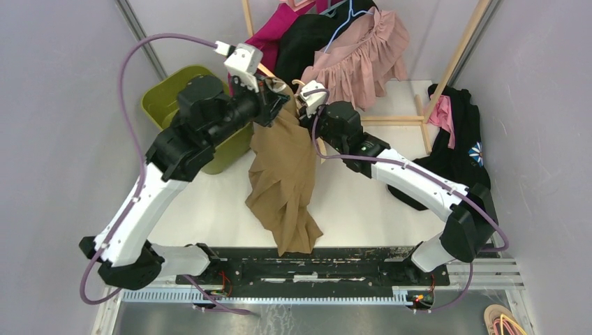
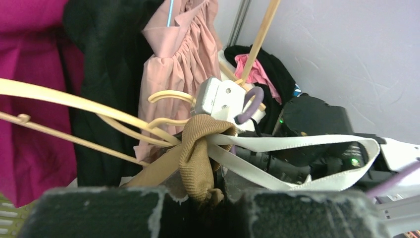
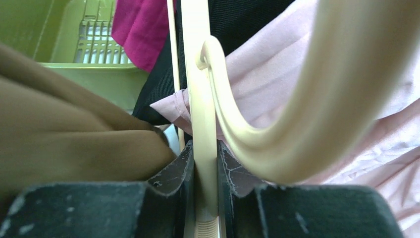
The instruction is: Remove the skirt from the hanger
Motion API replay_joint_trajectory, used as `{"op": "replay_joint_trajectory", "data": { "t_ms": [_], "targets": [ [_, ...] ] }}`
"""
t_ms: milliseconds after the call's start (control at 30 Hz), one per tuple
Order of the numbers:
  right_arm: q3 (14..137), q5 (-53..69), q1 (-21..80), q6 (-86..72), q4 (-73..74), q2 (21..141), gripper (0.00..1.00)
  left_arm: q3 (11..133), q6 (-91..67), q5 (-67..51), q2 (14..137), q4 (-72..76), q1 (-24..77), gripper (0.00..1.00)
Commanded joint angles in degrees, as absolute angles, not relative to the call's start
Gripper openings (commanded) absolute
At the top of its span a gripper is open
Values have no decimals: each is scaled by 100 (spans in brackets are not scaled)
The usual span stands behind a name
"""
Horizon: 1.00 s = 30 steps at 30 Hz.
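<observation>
From overhead we get soft, even light falling from above. The white table (image 1: 363, 202) is bright without glare, shadows under the arms are faint, and focus holds across the frame. In the left wrist view the left pincer (image 2: 203, 210) is a dark blur along the bottom edge, while the skirt (image 2: 195, 158) shows its weave crisply. In the right wrist view the hanger (image 3: 307, 99) hook looms soft and unfocused, and the right pincer (image 3: 204, 198) sits dim.
</observation>
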State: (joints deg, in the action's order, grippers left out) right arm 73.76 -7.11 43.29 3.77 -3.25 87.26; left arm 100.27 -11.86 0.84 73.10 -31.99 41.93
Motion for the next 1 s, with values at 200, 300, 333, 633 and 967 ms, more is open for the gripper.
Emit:
{"op": "replay_joint_trajectory", "data": {
  "t_ms": [200, 300, 333, 633, 967],
  "targets": [
    [7361, -1436, 3930, 818, 75, 8489, 1, 10307, -625, 1551, 6410, -3459, 4245, 3],
    [7377, -1442, 3903, 835, 105, 8343, 1, 10602, -448, 1834, 6562, -3528, 4245, 3],
    [7382, -1446, 3896, 831, 115, 8300, 1, 10733, -368, 1859, 6641, -3562, 4245, 3],
    [7696, -1272, 3901, 651, 364, 7632, 1, 12796, 477, 3023, 7912, -3757, 4245, 3],
    [7689, -1635, 3902, 932, 663, 6547, 1, 12946, 2706, 4550, 8363, -940, 4236, 3]
  ]
}}
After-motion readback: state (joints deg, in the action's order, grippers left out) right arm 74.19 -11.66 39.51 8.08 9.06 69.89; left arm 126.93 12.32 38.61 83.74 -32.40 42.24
